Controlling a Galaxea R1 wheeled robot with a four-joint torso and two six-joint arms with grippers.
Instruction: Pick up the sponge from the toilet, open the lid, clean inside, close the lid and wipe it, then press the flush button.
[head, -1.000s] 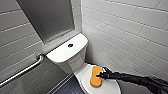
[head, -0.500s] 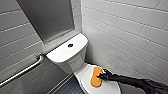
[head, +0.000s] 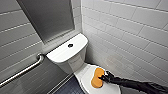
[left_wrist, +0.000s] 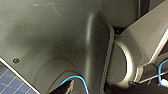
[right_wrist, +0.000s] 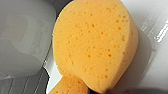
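The white toilet (head: 75, 63) stands in the corner with its lid (head: 87, 79) down. The dark flush button (head: 70, 45) sits in the middle of the tank top. The orange sponge (head: 97, 78) lies on the lid, towards its right side. My right gripper (head: 103, 78) comes in from the lower right on a black arm and is shut on the sponge at its narrow waist. In the right wrist view the sponge (right_wrist: 95, 47) shows very large and close, with the white lid (right_wrist: 155, 70) behind it.
A metal grab bar (head: 22, 71) runs along the left wall beside the tank. White tiled walls close in on the left and right of the toilet. Dark floor tiles (head: 67, 87) show left of the bowl. A blue cable (left_wrist: 82, 82) crosses the left wrist view.
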